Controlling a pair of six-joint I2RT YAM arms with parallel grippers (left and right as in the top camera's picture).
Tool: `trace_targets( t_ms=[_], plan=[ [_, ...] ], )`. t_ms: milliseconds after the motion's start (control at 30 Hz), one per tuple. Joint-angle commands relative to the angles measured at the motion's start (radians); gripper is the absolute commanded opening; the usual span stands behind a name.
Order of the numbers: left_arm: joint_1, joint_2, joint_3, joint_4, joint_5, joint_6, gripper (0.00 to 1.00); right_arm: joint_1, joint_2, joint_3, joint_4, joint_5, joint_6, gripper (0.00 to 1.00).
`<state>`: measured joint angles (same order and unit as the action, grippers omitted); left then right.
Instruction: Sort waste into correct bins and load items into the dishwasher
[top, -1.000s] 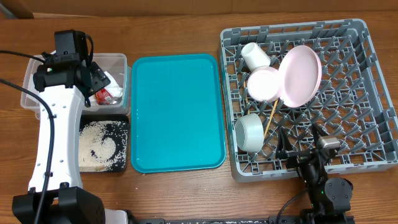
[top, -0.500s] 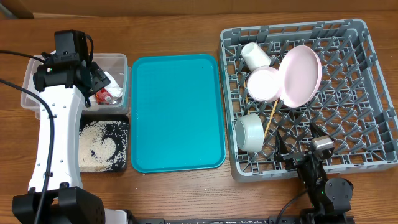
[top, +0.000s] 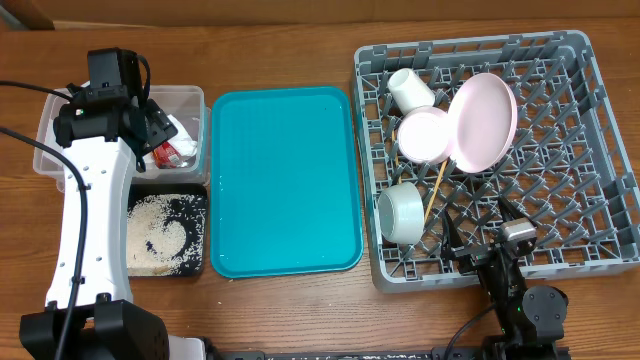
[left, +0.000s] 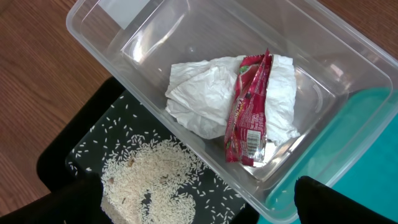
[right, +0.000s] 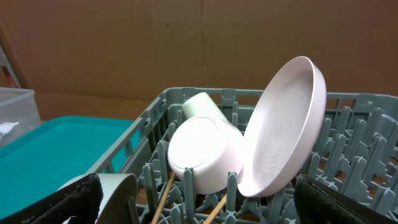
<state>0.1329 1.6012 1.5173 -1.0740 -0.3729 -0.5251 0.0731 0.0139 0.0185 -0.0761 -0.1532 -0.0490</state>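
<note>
Grey plastic forms the large square pegged dish rack (top: 600, 150) at the 3 o'clock side of the wooden table (top: 300, 40). Toward its 12 o'clock end a pale pink round plate (top: 484, 122) is stood on edge, with a small pale round bowl (top: 424, 134) close against its 9 o'clock side and a small cream cup (top: 410, 88) tipped over just beyond. A second pale bowl (top: 402, 213) is set on its side nearer 6 o'clock, and thin wooden chopsticks (top: 436, 195) are slanted between the two bowls. The right gripper (right: 199, 202) is held low at the rack's 6 o'clock edge, its arm folded near the base and aimed level toward 12 o'clock, jaws spread wide with nothing gripped. The left arm is stretched from 7 toward 11 o'clock, wrist bent downward, so the left gripper (left: 196, 193) is hung over the clear rectangular plastic tub (left: 143, 37), jaws fully apart and empty. A crumpled white paper napkin (left: 199, 93) and a small red printed wrapper (left: 249, 112) are seen inside the tub. Whitish rice grains (left: 149, 180) are heaped in the shallow black rectangular tray (left: 74, 137) at the tub's 6 o'clock side. A large teal serving tray (top: 283, 180) is laid at the centre.
</note>
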Motion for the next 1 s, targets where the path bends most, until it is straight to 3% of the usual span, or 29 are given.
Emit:
trace_targets(
  t_ms=[0,967],
  plan=[
    [0.003,-0.016,0.021,0.001,0.005,-0.014,1.0,-0.003,-0.011,-0.011,0.007,-0.006,-0.004,1.0],
    [0.002,-0.078,0.021,0.001,0.005,-0.014,1.0,-0.003,-0.011,-0.011,0.007,-0.005,-0.004,1.0]
  ],
)
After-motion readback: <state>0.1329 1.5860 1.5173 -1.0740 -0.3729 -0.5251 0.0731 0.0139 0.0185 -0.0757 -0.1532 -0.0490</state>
